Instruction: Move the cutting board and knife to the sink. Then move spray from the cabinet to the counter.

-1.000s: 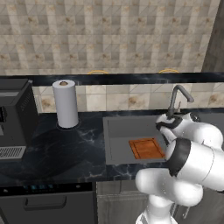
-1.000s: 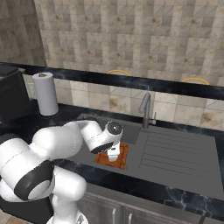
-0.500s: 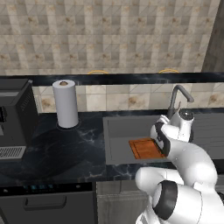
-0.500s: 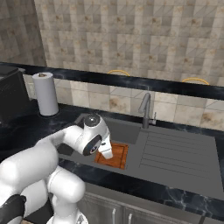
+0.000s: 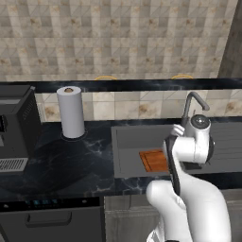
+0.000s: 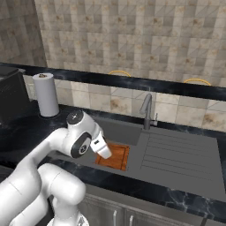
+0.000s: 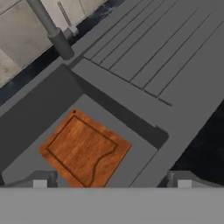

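Hand view looks down into the dark grey rectangular sink (image 7: 131, 109), where the flat reddish-brown wooden cutting board (image 7: 85, 148) with a groove near its edge lies on the basin floor. A ribbed grey draining area (image 7: 170, 48) runs beside the basin, and the slim metal faucet (image 7: 52, 30) rises at the sink's back edge. The two-finger gripper (image 7: 111, 179) hangs above the basin with its light grey fingertips (image 7: 40, 179) spread wide apart, holding nothing; the board sits below and between them, not touched.

From the left base view, the board (image 5: 153, 160) rests in the basin next to the white arm. The black marble-look countertop with faint white veins (image 5: 71, 158) surrounds the sink. On it stands an upright white paper towel roll (image 5: 71, 111), and a black appliance (image 5: 16, 125) sits at the far left. A beige stone-tiled wall (image 5: 118, 38) rises behind, with a dark ledge (image 5: 118, 84) across it.
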Robot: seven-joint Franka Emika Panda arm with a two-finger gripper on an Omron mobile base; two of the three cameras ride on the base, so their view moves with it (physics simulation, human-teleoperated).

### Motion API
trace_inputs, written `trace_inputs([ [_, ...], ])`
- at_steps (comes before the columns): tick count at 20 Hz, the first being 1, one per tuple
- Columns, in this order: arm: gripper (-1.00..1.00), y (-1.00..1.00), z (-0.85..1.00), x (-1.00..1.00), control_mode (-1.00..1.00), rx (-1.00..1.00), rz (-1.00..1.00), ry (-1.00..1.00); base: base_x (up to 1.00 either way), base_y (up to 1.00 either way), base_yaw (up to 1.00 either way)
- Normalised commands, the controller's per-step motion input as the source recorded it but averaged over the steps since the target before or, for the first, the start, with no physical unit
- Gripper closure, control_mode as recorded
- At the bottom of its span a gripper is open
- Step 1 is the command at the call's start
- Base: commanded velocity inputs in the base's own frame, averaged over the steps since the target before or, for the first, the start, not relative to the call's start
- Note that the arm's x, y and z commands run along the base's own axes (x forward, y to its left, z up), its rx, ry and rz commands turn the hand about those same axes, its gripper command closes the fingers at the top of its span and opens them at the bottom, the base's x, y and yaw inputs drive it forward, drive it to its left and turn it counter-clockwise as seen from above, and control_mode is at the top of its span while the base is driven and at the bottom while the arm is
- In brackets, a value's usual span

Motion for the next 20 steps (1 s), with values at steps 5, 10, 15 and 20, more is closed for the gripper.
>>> trace_inputs([
  [5, -1.0, 0.0, 0.44, -0.54, -1.0, -0.1, 0.17, 0.01, 0.0, 0.0, 0.0],
  [10, -1.0, 0.01, 0.34, -0.51, -1.0, -0.01, 0.17, 0.03, 0.0, 0.0, 0.0],
  [15, -1.0, 0.03, 0.36, -0.47, -1.0, 0.0, 0.1, 0.09, 0.0, 0.0, 0.0],
  [20, -1.0, 0.07, 0.3, -0.36, -1.0, 0.0, 0.0, 0.14, 0.0, 0.0, 0.0],
])
